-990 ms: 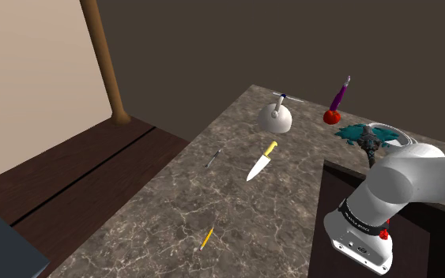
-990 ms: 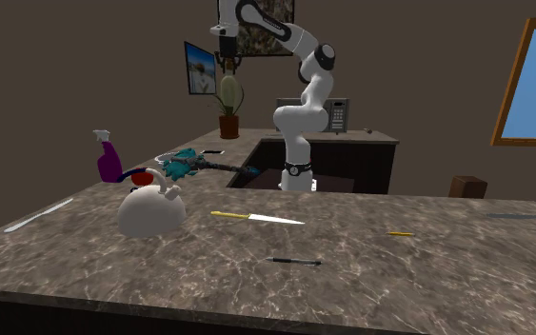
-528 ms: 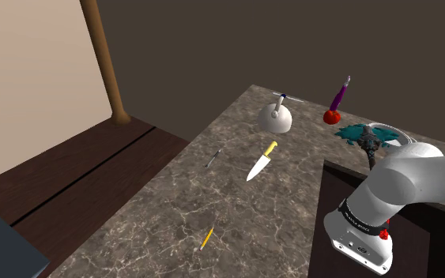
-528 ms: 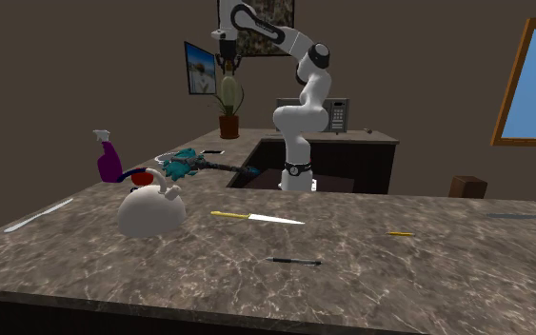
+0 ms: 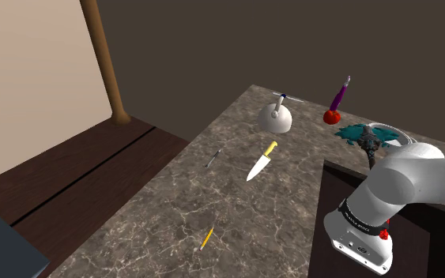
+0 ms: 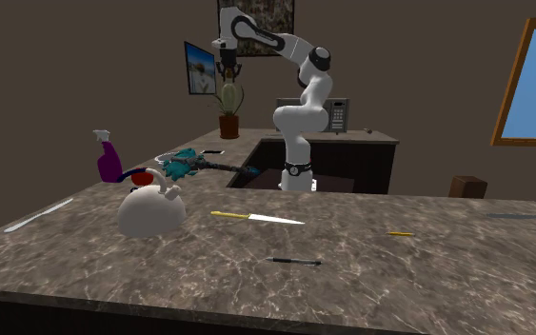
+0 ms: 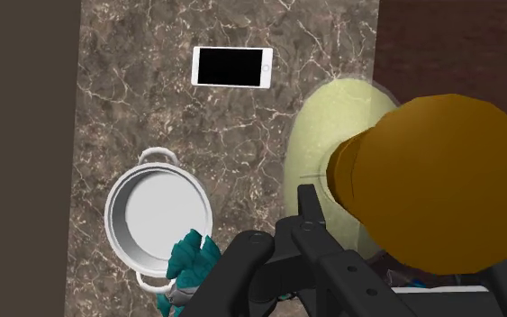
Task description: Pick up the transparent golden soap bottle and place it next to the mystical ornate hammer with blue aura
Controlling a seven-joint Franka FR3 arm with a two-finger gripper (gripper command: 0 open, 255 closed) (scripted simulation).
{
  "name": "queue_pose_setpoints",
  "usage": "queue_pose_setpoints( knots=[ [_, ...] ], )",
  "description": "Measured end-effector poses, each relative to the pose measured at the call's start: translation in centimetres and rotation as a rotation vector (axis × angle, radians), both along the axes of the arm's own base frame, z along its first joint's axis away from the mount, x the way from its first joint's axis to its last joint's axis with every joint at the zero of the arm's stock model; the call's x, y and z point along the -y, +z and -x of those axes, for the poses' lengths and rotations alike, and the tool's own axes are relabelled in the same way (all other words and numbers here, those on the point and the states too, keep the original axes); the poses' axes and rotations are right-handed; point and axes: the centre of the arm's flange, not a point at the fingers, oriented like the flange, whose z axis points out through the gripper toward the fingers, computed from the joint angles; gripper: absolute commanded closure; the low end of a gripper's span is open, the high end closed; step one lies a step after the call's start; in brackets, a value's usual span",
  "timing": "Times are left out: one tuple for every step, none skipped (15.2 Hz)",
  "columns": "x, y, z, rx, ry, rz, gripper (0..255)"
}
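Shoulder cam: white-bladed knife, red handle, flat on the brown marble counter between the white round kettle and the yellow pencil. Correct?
No: the shoulder view shows the white-bladed knife has a yellow handle, not red. It does lie flat on the brown marble counter between the white round kettle and the yellow pencil.

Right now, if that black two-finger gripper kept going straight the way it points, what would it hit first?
Probably bare brown marble countertop beside the round white pot, though the translucent golden soap bottle in the gripper would touch first.
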Motion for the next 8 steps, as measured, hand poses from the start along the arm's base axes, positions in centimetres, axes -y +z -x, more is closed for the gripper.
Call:
queue_pose_setpoints(
  knots=[
    [0.1,-0.5,0.0,0.000,0.000,0.000,255],
    [0.0,-1.1,0.0,0.000,0.000,0.000,255],
    [0.0,-1.6,0.0,0.000,0.000,0.000,255],
    [0.0,-2.1,0.1,0.000,0.000,0.000,255],
    [0.1,-2.6,0.0,0.000,0.000,0.000,255],
    [0.0,-3.1,0.0,0.000,0.000,0.000,255],
    [0.1,-3.7,0.0,0.000,0.000,0.000,255],
    [0.0,-4.3,0.0,0.000,0.000,0.000,255]
  ],
)
